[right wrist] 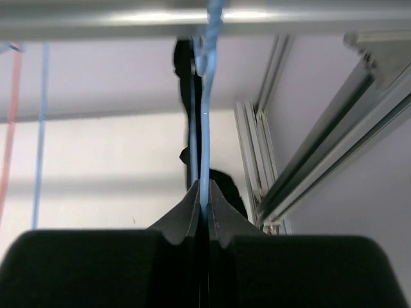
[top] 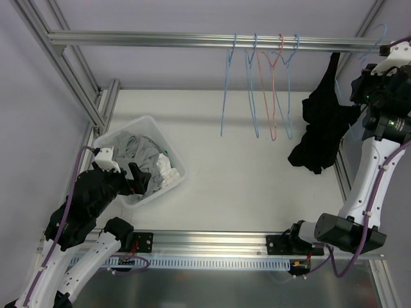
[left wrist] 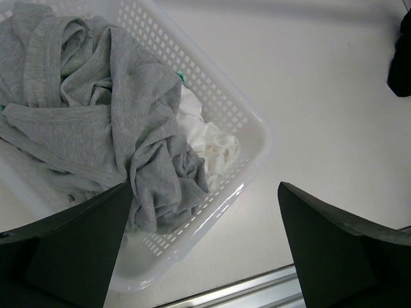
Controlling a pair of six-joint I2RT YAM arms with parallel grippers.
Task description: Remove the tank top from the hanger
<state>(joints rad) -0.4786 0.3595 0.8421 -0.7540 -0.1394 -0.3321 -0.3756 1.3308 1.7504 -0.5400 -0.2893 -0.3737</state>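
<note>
While my right gripper (right wrist: 202, 196) pinches the blue hanger (right wrist: 205, 128) under the rail (top: 192, 40), the black tank top (top: 324, 125) hangs on it at the far right end.

Its fingers are closed tight on the wire, well below the hook. My left gripper (left wrist: 205, 244) hovers over the laundry basket (left wrist: 218, 90), fingers spread wide and holding nothing. I judge the job barely begun: the hanger is secured, but the garment has not yet been slipped off.
</note>
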